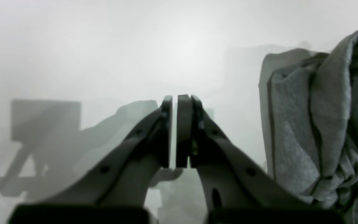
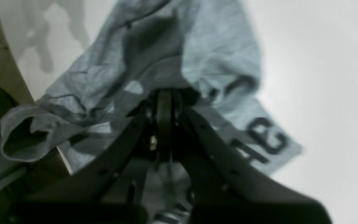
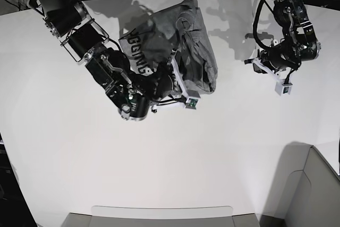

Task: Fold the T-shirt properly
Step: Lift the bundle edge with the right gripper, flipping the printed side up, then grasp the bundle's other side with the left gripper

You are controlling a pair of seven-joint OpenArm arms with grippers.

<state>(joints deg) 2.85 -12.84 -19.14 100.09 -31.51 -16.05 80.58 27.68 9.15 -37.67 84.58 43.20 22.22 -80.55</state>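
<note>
So the right claw (image 2: pixel 165 102) is pinched tight on a bunch of the T-shirt (image 2: pixel 197 53), and you can see the grey fabric gathered right at its tips in the right wrist view, with the cloth fanning out ahead of it and a sleeve opening flopping off to one side. A bit of the black block lettering shows on the flap on the other side of the claw. From the base view the shirt (image 3: pixel 196 51) is a crumpled heap draped up off the white worktop (image 3: pixel 170 163), part lifted by that arm and part still resting on the surface just beyond it. The left claw (image 1: pixel 173 130) is well apart from all that, hanging over bare worktop with its pads nearly together, just a thin sliver of gap, and nothing between them. In its wrist view the shirt (image 1: pixel 318 124) hangs as a bunched column off to the side, not touching it. My read: this is the very early stage, more untangling than folding. The shirt isn't laid flat yet, so no actual fold is made. Next move probably needs the left claw to spread and come across to grab a second spot, ideally a shoulder or hem corner, so the two arms can pull the thing taut and lay it out flat. Tricky part is picking a corner out of that lump, since the edges are buried in wrinkles and I can't tell which is which from here.
</note>
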